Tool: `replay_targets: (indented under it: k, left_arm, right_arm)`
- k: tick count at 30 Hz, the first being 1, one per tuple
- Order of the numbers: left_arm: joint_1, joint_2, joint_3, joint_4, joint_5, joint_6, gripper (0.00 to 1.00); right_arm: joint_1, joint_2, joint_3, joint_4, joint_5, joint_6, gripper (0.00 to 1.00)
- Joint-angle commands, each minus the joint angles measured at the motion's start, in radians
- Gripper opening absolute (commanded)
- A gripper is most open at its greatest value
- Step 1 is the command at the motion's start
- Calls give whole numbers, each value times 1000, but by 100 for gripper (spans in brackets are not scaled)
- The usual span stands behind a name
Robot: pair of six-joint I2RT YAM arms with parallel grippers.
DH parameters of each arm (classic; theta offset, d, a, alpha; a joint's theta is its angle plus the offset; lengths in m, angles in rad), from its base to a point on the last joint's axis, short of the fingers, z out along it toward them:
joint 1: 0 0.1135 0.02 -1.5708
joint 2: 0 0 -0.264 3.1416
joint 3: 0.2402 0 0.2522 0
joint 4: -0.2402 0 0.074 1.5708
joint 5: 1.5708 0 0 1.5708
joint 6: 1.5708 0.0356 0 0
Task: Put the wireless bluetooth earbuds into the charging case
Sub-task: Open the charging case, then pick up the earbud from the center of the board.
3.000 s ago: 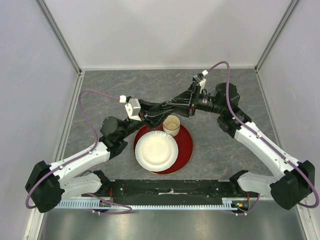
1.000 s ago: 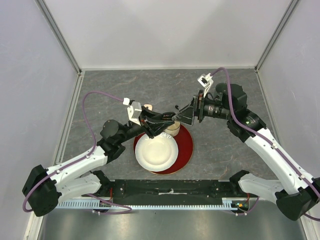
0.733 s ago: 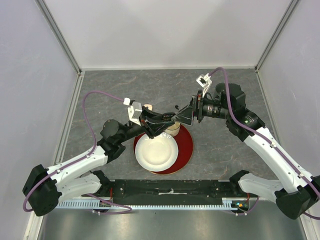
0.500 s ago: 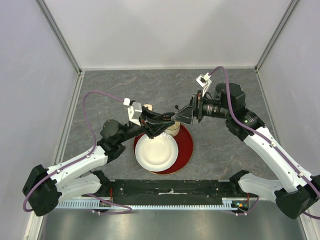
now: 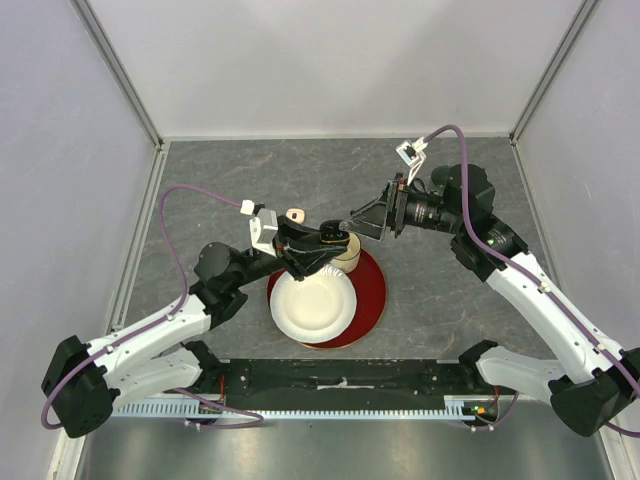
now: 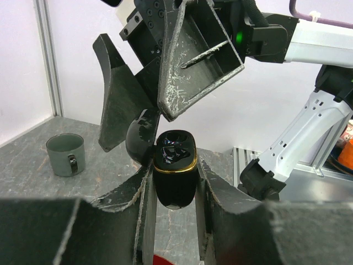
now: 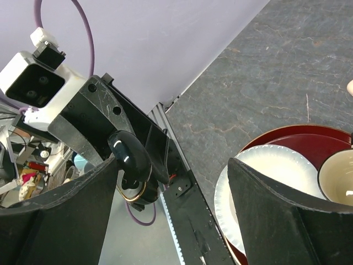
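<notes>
My left gripper (image 5: 333,238) is shut on a glossy black charging case with a gold rim (image 6: 175,171) and holds it upright above the paper cup (image 5: 345,257). The case's lid (image 6: 139,138) hangs open to the back. The inside is shiny black; I cannot make out any earbud in it, and no earbud shows elsewhere. My right gripper (image 5: 354,220) is open and empty, with its fingers (image 6: 193,61) spread just above and beside the case. The case also shows in the right wrist view (image 7: 132,165), next to that gripper's left finger.
A white paper plate (image 5: 312,300) lies on a red round tray (image 5: 372,290), with the cup at the tray's far edge. A small pale object (image 5: 293,215) lies on the table behind the left wrist. A grey mug (image 6: 66,155) stands on the table in the left wrist view.
My right gripper has opened wider beside the case. My left gripper still holds the case and has shifted slightly toward my base, uncovering the small pale object.
</notes>
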Motion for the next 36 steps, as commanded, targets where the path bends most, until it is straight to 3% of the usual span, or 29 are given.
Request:
replay_targets:
  k: [1, 19, 23, 28, 36]
  left_arm:
    - [-6, -24, 1, 44, 18, 42, 2]
    - [-12, -101, -70, -4, -49, 163, 2]
    - [-14, -148, -96, -7, -85, 201, 2]
    - [-15, -231, -131, -10, -117, 264, 2]
    - [-15, -290, -165, -5, -91, 292, 2]
  right_arm:
    - [1, 4, 3, 55, 7, 25, 87]
    - [-5, 1, 14, 207, 13, 142, 92]
    - [-28, -3, 14, 146, 158, 133, 94]
    - [-56, 58, 58, -169, 439, 47, 93]
    - [-60, 185, 44, -314, 703, -17, 93]
